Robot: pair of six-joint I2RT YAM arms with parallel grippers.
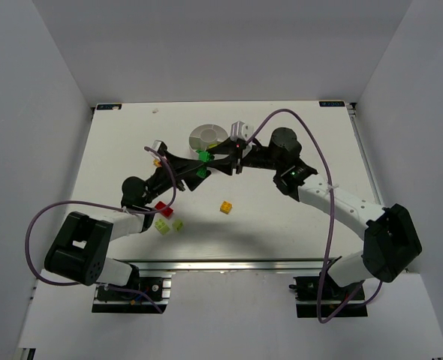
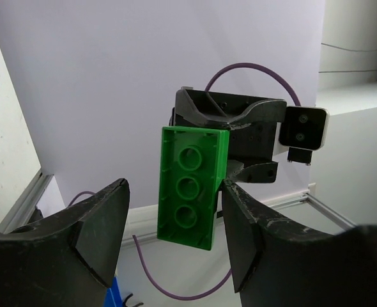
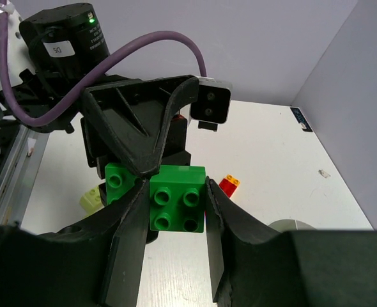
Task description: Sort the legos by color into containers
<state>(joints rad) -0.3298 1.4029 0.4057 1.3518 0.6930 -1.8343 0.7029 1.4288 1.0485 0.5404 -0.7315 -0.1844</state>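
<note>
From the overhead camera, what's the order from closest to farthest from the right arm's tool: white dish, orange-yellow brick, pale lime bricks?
From the right tool:
1. White dish, just behind it, toward the back wall.
2. Orange-yellow brick, alone on the near side.
3. Pale lime bricks, farthest out, toward the front-left.

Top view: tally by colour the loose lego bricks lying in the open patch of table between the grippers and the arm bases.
Red studded plastic brick: 1
Pale lime green studded plastic bricks: 2
Orange-yellow studded plastic brick: 1
Total: 4
</note>
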